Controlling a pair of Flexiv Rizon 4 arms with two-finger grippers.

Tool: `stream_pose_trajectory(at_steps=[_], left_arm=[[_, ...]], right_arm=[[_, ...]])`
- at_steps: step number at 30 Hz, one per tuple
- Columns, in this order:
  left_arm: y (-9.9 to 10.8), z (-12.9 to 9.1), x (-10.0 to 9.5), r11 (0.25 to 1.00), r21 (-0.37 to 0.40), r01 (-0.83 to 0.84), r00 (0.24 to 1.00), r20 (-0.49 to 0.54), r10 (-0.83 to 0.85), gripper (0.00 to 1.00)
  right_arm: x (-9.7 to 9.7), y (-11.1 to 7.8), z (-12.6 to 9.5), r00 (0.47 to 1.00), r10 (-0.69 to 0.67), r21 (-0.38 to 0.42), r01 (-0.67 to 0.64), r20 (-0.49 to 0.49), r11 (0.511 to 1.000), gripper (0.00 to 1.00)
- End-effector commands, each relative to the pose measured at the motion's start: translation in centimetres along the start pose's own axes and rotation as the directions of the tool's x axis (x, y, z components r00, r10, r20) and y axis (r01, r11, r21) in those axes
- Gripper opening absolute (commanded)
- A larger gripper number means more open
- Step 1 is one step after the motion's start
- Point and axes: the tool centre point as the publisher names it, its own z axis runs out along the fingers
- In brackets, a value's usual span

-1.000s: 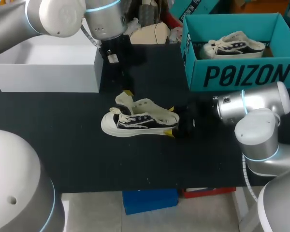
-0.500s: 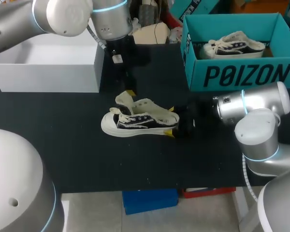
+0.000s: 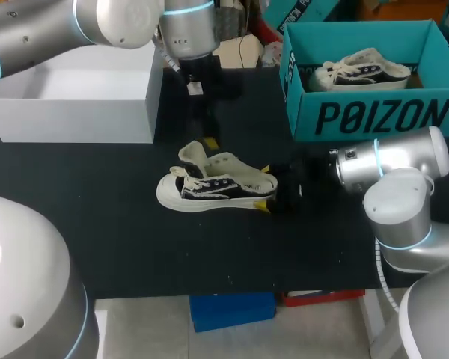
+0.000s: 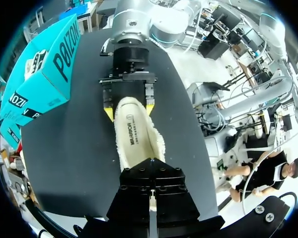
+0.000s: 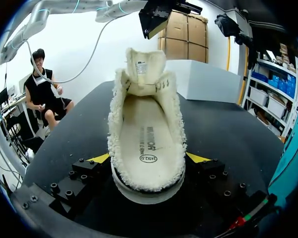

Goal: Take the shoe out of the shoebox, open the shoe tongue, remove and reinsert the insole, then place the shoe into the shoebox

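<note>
Black table (image 3: 97,224) — bore all items.
White box (image 3: 75,112), open-topped, far left.
Teal shoebox (image 3: 374,112), far right, containing a second sneaker (image 3: 363,69).
Shoe (image 3: 217,191), mid-table, outside the shoebox, tongue raised, fleecy insole in place.
Right gripper (image 3: 264,187) — clamped on the shoe's heel from both sides.
Left gripper (image 3: 206,140), above the toe end near the tongue; jaws shut.

Low-top shoe (image 3: 215,188): dark upper, white laces, white sole, cream fleece lining; upright on its sole at mid-table, toe toward the left. Tongue (image 5: 146,65) pulled up, standing over the toe end. Fleece-edged insole (image 5: 148,144) flat inside. Teal shoebox (image 3: 374,116), open-topped, at far right, well apart.
</note>
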Motion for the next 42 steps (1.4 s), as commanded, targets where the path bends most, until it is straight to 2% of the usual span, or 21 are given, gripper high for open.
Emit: stream_pose_trajectory(at_steps=[1,7,19,29,42], left_arm=[[-0.3,1.2,-0.8,1.000,-0.003,-0.005,0.999,-0.034,0.005,0.00],[-0.4,2.4,-1.0,1.000,0.016,-0.024,0.997,-0.073,0.025,0.00],[0.0,4.0,-1.8,1.000,0.000,-0.007,0.995,-0.103,0.007,0.00],[-0.1,6.2,-1.3,1.000,-0.016,-0.001,0.992,-0.125,-0.001,0.00],[-0.1,6.3,-1.2,1.000,-0.016,0.001,0.992,-0.126,-0.003,0.00]], right_arm=[[0.0,0.0,0.0,1.000,0.002,0.001,-0.002,0.001,1.000,0.00],[0.0,0.0,0.0,1.000,0.002,0.001,-0.002,0.001,1.000,0.00],[0.0,0.0,0.0,1.000,0.002,0.001,-0.002,0.001,1.000,0.00],[0.0,0.0,0.0,1.000,0.002,0.001,-0.002,0.001,1.000,0.00],[0.0,0.0,0.0,1.000,0.002,0.001,-0.002,0.001,1.000,0.00]])
